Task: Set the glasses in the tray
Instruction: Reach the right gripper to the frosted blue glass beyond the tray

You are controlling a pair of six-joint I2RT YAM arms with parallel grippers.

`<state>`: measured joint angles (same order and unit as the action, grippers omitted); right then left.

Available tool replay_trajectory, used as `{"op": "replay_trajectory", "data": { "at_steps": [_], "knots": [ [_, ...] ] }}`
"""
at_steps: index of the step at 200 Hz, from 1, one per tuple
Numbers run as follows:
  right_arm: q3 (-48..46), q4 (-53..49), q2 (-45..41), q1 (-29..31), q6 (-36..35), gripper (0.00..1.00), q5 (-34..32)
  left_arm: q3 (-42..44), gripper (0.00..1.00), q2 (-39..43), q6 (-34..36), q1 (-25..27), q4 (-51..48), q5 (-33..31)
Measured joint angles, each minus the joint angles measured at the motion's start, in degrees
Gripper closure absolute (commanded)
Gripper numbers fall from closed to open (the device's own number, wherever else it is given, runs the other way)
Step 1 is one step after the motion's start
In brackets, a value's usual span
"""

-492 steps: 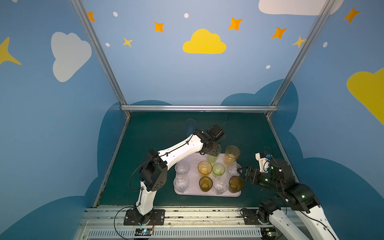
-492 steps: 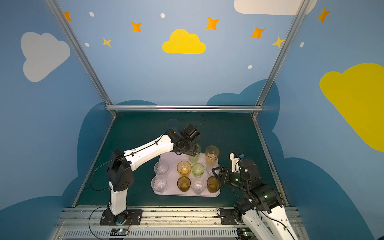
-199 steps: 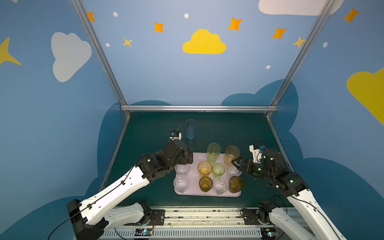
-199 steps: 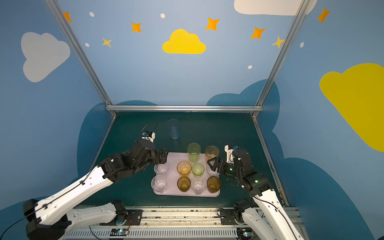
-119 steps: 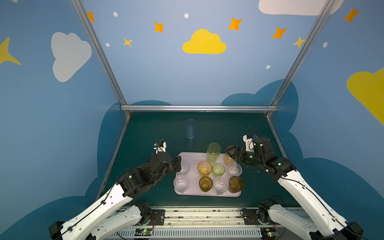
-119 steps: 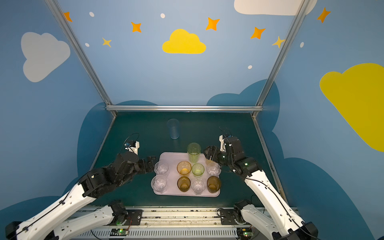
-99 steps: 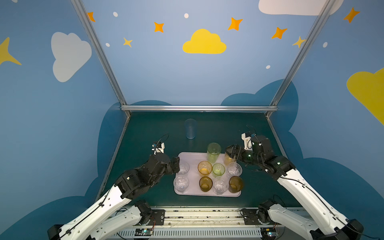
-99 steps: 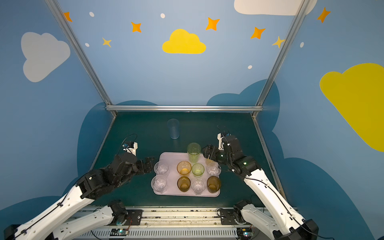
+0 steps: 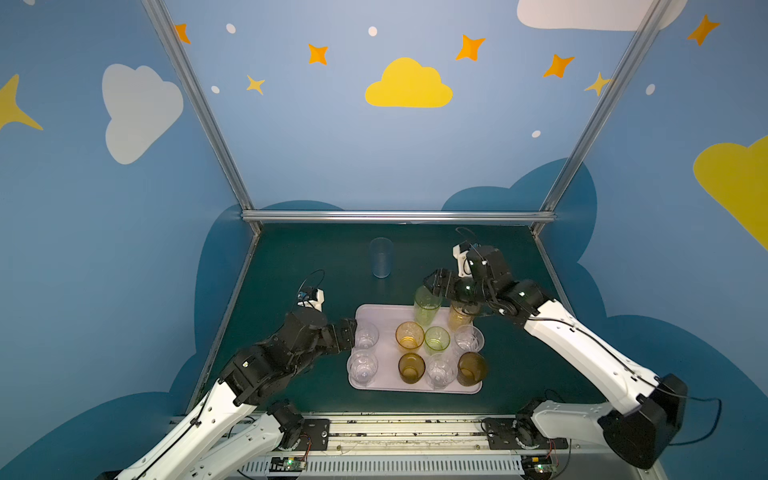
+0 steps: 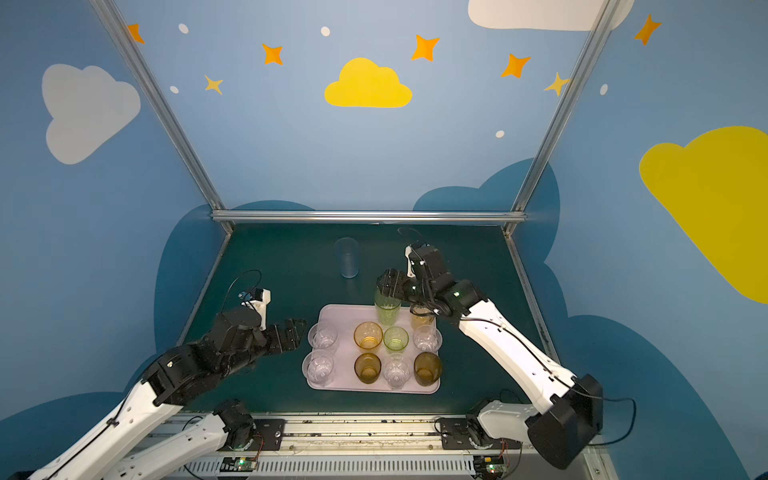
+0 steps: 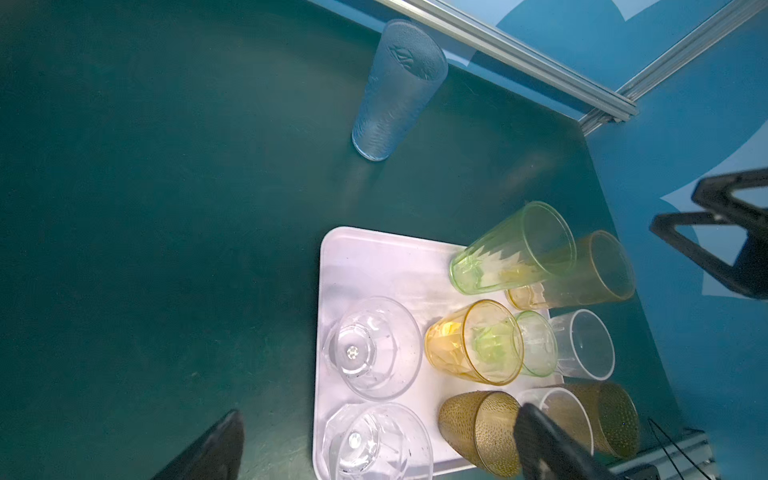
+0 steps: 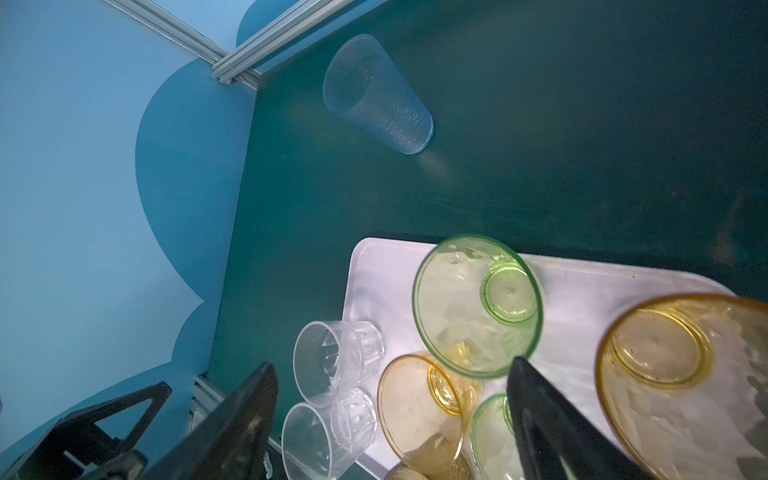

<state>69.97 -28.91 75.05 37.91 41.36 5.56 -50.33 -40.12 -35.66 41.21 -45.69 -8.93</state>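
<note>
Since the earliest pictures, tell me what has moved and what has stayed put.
The left gripper has left the tall green glass at the tray's far edge and drawn back to its left edge, open. The right gripper, open, swung from the tray's near right corner to above that glass. The pale blue glass stays off the tray; the other glasses have not moved.

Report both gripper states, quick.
Left gripper: open, holding nothing.
Right gripper: open, holding nothing.
</note>
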Motion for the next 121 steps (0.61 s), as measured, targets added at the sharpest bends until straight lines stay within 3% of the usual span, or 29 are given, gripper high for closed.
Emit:
{"op": "replay_trajectory", "data": {
  "at_steps": [121],
  "knots": [
    [24.0, 0.3, 24.9, 0.8, -5.7, 0.15, 0.7, -0.1, 0.00, -4.3, 0.6, -6.3, 2.8, 13.0]
  ]
}}
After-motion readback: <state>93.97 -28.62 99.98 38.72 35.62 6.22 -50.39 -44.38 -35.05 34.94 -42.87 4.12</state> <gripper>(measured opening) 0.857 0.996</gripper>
